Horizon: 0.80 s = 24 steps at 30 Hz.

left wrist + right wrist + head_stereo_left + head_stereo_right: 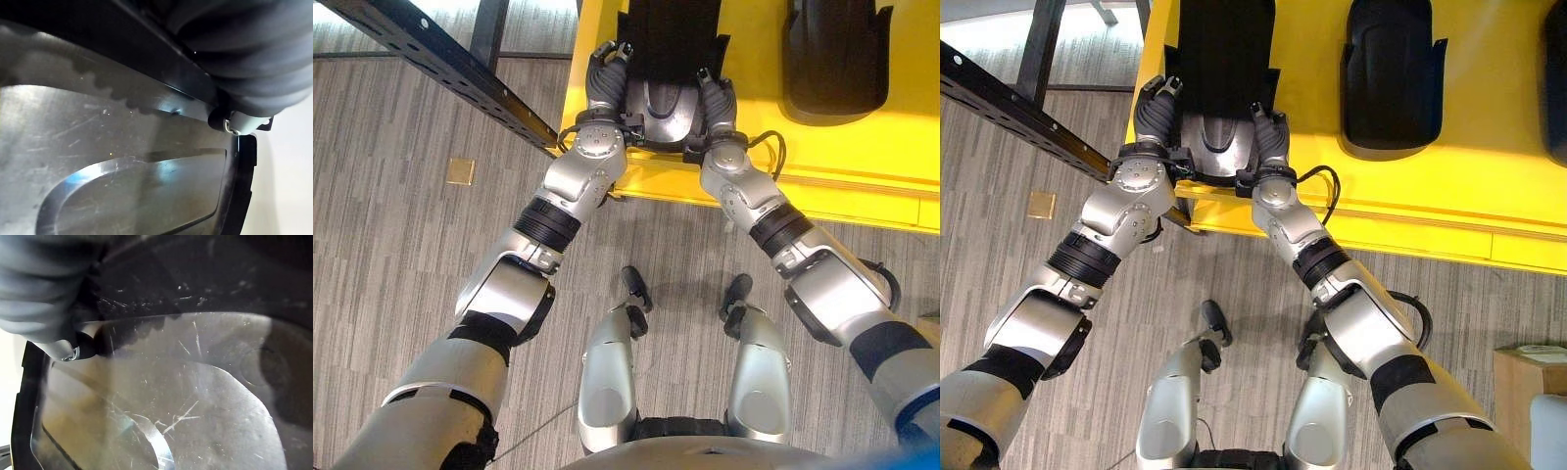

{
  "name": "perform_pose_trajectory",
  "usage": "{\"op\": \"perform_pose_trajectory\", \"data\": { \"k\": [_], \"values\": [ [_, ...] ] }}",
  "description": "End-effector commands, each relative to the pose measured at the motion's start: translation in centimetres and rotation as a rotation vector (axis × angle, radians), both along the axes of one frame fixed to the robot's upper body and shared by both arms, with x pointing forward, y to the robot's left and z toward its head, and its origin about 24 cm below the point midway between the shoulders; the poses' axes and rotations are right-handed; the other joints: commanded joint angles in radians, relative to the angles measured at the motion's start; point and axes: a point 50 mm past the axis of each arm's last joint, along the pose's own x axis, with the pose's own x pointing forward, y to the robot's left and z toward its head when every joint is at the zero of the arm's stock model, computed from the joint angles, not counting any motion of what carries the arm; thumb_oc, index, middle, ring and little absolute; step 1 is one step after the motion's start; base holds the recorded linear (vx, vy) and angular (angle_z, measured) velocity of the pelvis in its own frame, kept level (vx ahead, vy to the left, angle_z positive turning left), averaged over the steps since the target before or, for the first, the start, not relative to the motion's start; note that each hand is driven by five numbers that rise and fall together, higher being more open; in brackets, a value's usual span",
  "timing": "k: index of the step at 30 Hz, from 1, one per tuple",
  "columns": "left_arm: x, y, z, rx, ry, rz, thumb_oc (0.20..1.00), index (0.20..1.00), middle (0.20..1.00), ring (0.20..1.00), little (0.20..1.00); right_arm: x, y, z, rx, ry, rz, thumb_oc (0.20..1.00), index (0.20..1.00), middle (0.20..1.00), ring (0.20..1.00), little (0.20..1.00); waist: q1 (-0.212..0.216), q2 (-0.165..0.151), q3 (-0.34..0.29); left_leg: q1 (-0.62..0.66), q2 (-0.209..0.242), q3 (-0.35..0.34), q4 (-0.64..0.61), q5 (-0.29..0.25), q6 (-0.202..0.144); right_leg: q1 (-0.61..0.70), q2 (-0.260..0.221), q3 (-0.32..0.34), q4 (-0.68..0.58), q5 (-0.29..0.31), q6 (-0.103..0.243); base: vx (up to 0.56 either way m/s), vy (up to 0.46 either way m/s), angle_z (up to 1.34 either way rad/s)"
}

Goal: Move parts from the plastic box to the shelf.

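in the left eye view, a black moulded part [658,59] is seen lying on a yellow shelf surface [862,147], gripped at its near end from both sides. the left robot hand [605,80] is laid against one flank and the right robot hand [717,98] against the other; the fingers are curled at the side edges. a second black part [835,54] is seen further along, well apart.

in the right eye view, the same hold is shown, with a dark perforated rail [1009,113] passing to the left above the grey floor [1234,274].

in the left wrist view and the right wrist view, a glossy, scratched inner face with a raised rim is shown close up.

the part is judged stiff, light for its bulk and rather slippery; the two side edges are judged the best places to be held. no writing or label can be read.
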Motion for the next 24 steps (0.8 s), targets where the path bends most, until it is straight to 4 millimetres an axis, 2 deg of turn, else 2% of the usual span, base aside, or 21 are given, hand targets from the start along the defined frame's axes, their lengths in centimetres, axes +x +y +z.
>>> {"op": "perform_pose_trajectory", "data": {
  "k": [1, 2, 3, 8, 16, 21, 24],
  "values": [
    [-0.2, -1.0, 4.8, -0.062, -0.123, -0.017, 1.000, 1.000, 1.000, 1.000, 1.000, -1.4, 4.0, 6.1, 0.129, -0.212, 0.163, 0.263, 0.263, 0.263, 0.263, 0.263, 0.014, 0.021, -0.029, -0.002, 0.083, 0.019, -0.012, 0.004, -0.126, -0.094, -0.038, 0.052, 0.018, 0.003, 0.097, 0.00, -0.011, 0.06],
    [-0.2, -1.0, 4.9, -0.064, -0.120, -0.013, 1.000, 1.000, 1.000, 1.000, 1.000, -1.3, 4.1, 6.2, 0.060, -0.224, 0.171, 0.790, 0.790, 0.790, 0.790, 0.790, 0.016, 0.020, -0.029, -0.003, 0.081, 0.015, -0.013, 0.005, -0.126, -0.094, -0.036, 0.052, 0.017, 0.003, 0.098, 0.00, -0.013, 0.07],
    [-0.2, -1.1, 5.0, -0.066, -0.119, -0.012, 1.000, 1.000, 1.000, 1.000, 1.000, -1.3, 4.3, 6.4, 0.015, -0.237, 0.166, 1.000, 1.000, 1.000, 1.000, 1.000, 0.017, 0.020, -0.029, -0.003, 0.081, 0.015, -0.014, 0.006, -0.127, -0.094, -0.036, 0.052, 0.017, 0.004, 0.098, -0.01, -0.018, 0.06],
    [0.0, -0.9, 4.9, -0.092, -0.109, 0.021, 1.000, 1.000, 1.000, 1.000, 1.000, -1.6, 4.6, 7.4, -0.034, -0.268, 0.138, 1.000, 1.000, 1.000, 1.000, 1.000, 0.024, 0.016, -0.029, -0.007, 0.084, 0.011, -0.009, 0.007, -0.128, -0.095, -0.037, 0.045, 0.020, 0.006, 0.098, -0.01, -0.040, 0.01],
    [0.2, -0.5, 4.0, -0.148, -0.085, 0.052, 1.000, 1.000, 1.000, 1.000, 1.000, -1.6, 4.1, 8.5, -0.090, -0.336, 0.033, 1.000, 1.000, 1.000, 1.000, 1.000, 0.031, 0.013, -0.029, -0.003, 0.086, 0.001, -0.006, 0.004, -0.129, -0.090, -0.037, 0.043, 0.020, 0.005, 0.098, 0.00, -0.008, 0.00],
    [0.0, -1.0, 3.7, -0.163, -0.081, 0.036, 1.000, 1.000, 1.000, 1.000, 1.000, -1.7, 3.5, 9.2, -0.144, -0.380, -0.029, 1.000, 1.000, 1.000, 1.000, 1.000, 0.035, 0.008, -0.029, 0.007, 0.083, -0.004, -0.010, 0.001, -0.129, -0.079, -0.037, 0.039, 0.012, 0.005, 0.101, 0.00, -0.004, 0.01],
    [-0.1, -1.3, 3.5, -0.169, -0.075, 0.026, 1.000, 1.000, 1.000, 1.000, 1.000, -1.7, 2.2, 10.2, -0.110, -0.413, -0.172, 1.000, 1.000, 1.000, 1.000, 1.000, 0.036, 0.006, -0.029, 0.019, 0.086, -0.005, -0.013, 0.000, -0.132, -0.068, -0.038, 0.037, 0.017, 0.001, 0.104, -0.01, -0.011, 0.04]
  ]
}}
